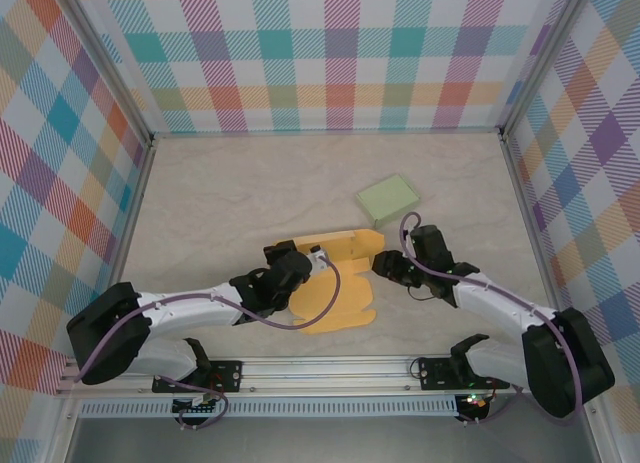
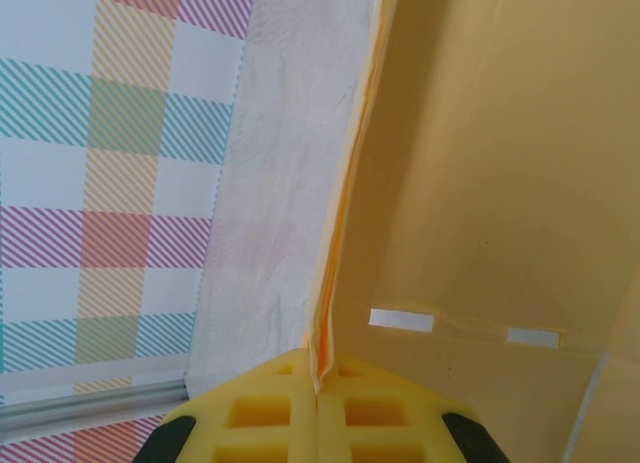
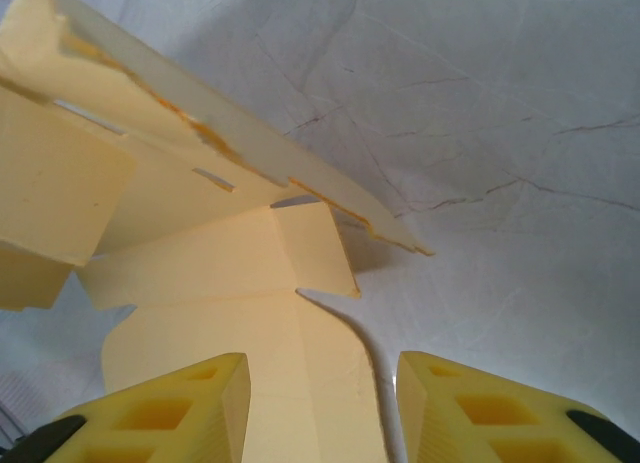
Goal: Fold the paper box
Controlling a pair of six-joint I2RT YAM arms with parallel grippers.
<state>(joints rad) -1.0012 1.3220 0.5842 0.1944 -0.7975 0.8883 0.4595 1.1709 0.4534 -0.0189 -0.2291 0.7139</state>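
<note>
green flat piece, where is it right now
In the top view the green flat piece lies on the table right of centre, just beyond the yellow paper box and the right gripper.

A pale green, flat rectangular pad (image 1: pixel 388 198) is lying on the table (image 1: pixel 230 193), right of centre and toward the back, turned at a slight angle to the walls. The table's beige marbled surface is showing fine, crack-like veins in the right wrist view. Plaid walls (image 1: pixel 330 53) in teal, orange, pink, purple and yellow-green are enclosing the table on three sides, meeting it along metal strips (image 1: pixel 326 133). A silver rail (image 1: pixel 330 368) is running along the near edge.
</note>
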